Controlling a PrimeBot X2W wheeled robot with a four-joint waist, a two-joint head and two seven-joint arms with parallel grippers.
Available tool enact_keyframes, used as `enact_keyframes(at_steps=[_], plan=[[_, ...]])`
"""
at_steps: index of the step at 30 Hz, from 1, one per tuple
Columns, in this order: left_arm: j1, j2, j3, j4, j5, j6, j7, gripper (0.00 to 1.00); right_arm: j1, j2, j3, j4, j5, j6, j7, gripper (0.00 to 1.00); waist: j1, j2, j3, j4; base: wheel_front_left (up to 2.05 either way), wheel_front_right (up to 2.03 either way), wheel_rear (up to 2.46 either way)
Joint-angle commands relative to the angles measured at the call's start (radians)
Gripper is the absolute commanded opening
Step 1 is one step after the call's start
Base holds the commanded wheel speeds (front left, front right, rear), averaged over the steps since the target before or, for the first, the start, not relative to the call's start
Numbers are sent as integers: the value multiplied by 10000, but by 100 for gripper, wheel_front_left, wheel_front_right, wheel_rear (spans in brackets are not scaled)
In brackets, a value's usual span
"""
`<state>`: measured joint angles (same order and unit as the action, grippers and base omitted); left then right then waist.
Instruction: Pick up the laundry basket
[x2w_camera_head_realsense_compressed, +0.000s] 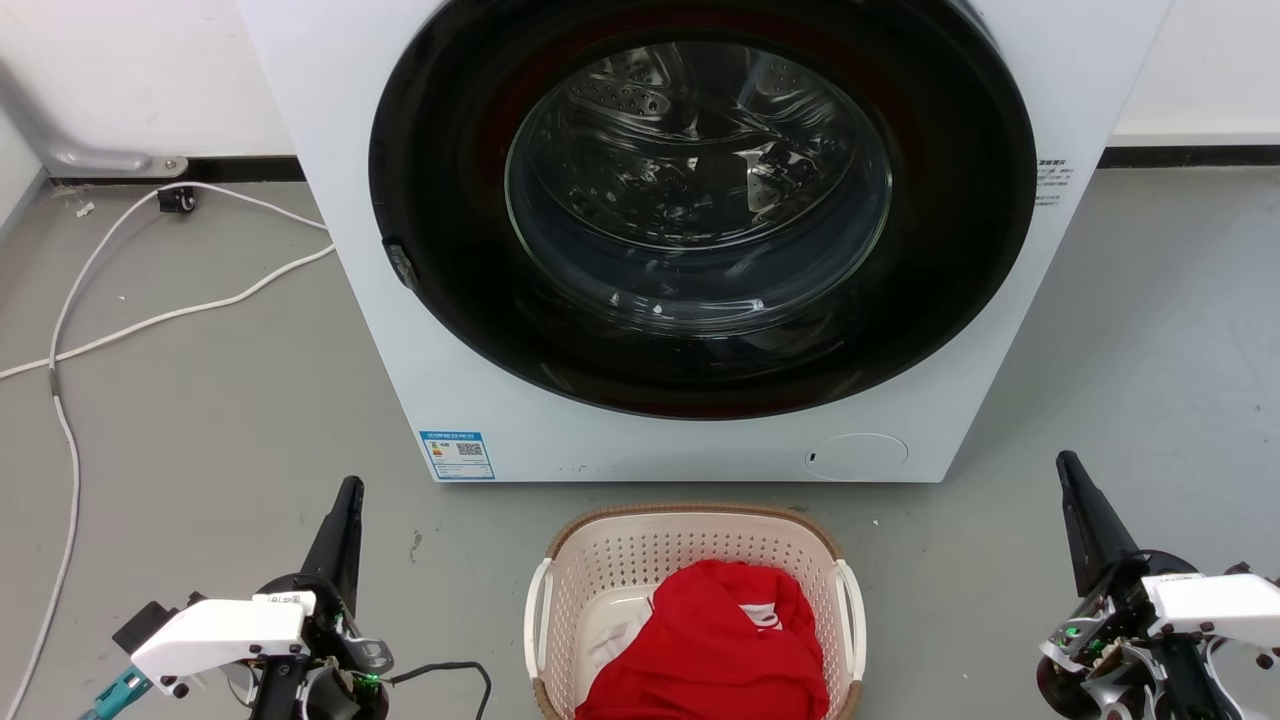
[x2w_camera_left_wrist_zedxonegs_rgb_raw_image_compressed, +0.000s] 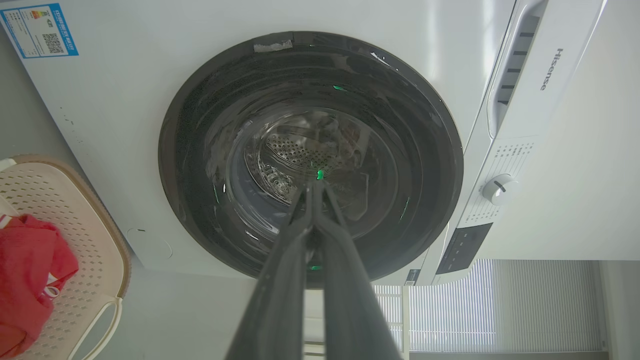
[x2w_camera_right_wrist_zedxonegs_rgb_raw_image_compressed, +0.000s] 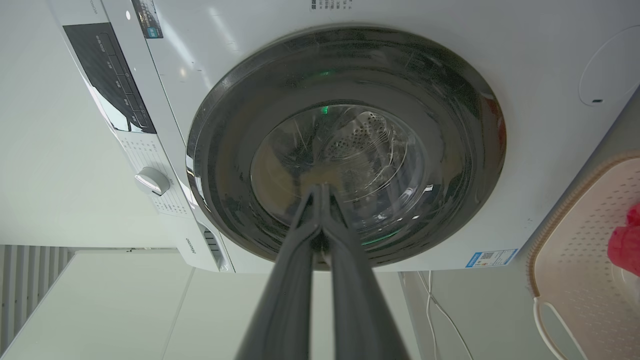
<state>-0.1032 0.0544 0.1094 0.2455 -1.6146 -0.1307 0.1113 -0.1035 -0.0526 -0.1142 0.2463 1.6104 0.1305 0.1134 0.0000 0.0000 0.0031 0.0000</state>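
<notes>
We see the laundry basket (x2w_camera_head_realsense_compressed: 640, 560) standing on the grey floor (x2w_camera_head_realsense_compressed: 200, 420) just in front of the washing machine (x2w_camera_head_realsense_compressed: 330, 120), between our two arms and apart from both. A red garment (x2w_camera_head_realsense_compressed: 710, 640) lies heaped inside it, with something white beneath. Our left pincer (x2w_camera_head_realsense_compressed: 348, 497) hovers to the basket's left, its fingers pressed together and holding nothing. Our right pincer (x2w_camera_head_realsense_compressed: 1068, 472) hovers to the basket's right, its fingers likewise together and empty. Both point towards the machine's round glass door (x2w_camera_head_realsense_compressed: 700, 190), which is shut. A white cable (x2w_camera_head_realsense_compressed: 150, 320) trails over the floor at our left.
</notes>
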Motion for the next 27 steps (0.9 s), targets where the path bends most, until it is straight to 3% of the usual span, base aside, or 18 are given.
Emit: enact_keyframes(at_steps=[1, 7, 8, 19, 27], plan=[[-102, -4, 38, 12, 34, 0, 11, 0, -108, 29, -11, 10, -26, 4, 13, 0, 0, 0, 0, 0, 0, 0, 0], [-102, -6, 42, 12, 38, 0, 15, 0, -108, 30, -12, 10, -27, 4, 14, 0, 0, 0, 0, 0, 0, 0, 0], [16, -8, -5, 28, 0, 0, -1, 100, 16, 2, 4, 22, -1, 2, -2, 100, 0, 0, 0, 0, 0, 0, 0], [-17, -26, -475, -152, 288, 0, -499, 100, 164, -38, 320, -104, -495, 0, -497, 100, 0, 0, 16, -3, 0, 0, 0], [-89, -26, -730, -514, 1684, 0, -866, 100, 131, -59, 432, -445, -1614, 1, -872, 100, 0, 0, 61, 4, 0, 0, 0]])
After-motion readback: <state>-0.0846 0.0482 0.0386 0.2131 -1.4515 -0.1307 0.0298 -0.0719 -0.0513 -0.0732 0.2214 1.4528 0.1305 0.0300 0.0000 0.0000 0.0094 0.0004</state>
